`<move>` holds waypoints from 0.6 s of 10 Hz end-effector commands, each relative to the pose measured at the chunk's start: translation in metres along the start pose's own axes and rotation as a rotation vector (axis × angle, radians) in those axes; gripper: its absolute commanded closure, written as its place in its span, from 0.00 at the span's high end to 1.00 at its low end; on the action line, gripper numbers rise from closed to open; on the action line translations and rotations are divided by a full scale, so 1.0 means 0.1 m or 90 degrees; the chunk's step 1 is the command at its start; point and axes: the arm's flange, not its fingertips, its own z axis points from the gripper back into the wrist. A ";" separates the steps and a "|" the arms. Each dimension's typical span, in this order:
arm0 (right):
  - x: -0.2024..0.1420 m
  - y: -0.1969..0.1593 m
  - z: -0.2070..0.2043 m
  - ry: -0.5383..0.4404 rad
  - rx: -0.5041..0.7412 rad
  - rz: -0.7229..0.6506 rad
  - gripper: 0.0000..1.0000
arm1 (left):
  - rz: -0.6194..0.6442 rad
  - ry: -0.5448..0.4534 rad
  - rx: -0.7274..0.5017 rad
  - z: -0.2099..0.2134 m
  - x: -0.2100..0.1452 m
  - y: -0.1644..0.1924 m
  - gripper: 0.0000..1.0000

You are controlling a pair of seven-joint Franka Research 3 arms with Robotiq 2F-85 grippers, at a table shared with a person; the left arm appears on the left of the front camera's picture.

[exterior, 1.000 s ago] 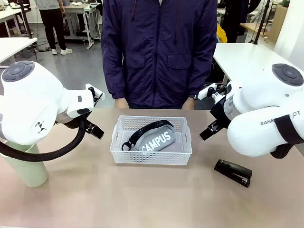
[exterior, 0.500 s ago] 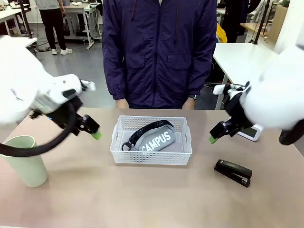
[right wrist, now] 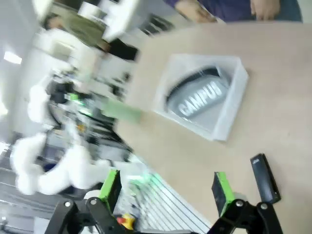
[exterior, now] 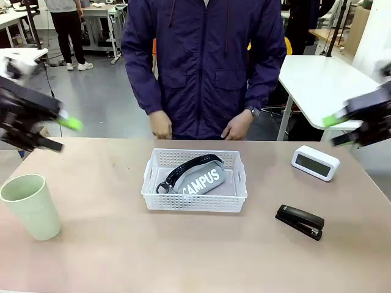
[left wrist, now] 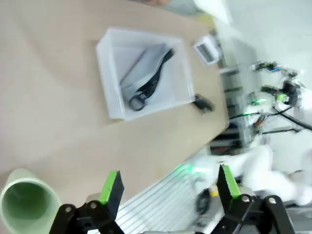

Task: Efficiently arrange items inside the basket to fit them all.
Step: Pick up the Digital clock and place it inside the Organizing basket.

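Nearest the robot's edge of the table (exterior: 122,256), two items are being left outside. The pale green cup (exterior: 32,206) is standing upright at the left, well apart from the basket, and the black stapler (exterior: 299,221) is lying flat at the right. Farther in, the white basket (exterior: 194,201) is being occupied by the grey CAMPUS pouch (exterior: 201,178) alone, lying slantwise across the floor. On that showing the task is being judged barely begun — three items are waiting, and the pouch is probably going to need shifting aside. Beyond the stapler, the white box (exterior: 314,162) is sitting apart from the basket.

The left gripper (exterior: 64,135) and right gripper (exterior: 335,130) are being held high at the table's sides, fingers spread, nothing between them. At the far edge the person's hands (exterior: 162,125) are hanging free.

Both grippers are being smeared by blur in the front view. The pouch's lower edge is being screened by the lattice wall, and the box's face is too small to be read.
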 end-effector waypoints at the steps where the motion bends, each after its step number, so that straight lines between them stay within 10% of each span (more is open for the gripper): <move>1: -0.73 -0.59 0.47 -0.121 0.158 -0.044 1.00 | 0.103 -0.142 -0.165 0.50 -0.51 0.71 1.00; 6: -1.21 -1.78 1.20 -0.267 0.250 -0.182 1.00 | 0.252 -0.269 -0.290 1.01 -0.82 1.69 1.00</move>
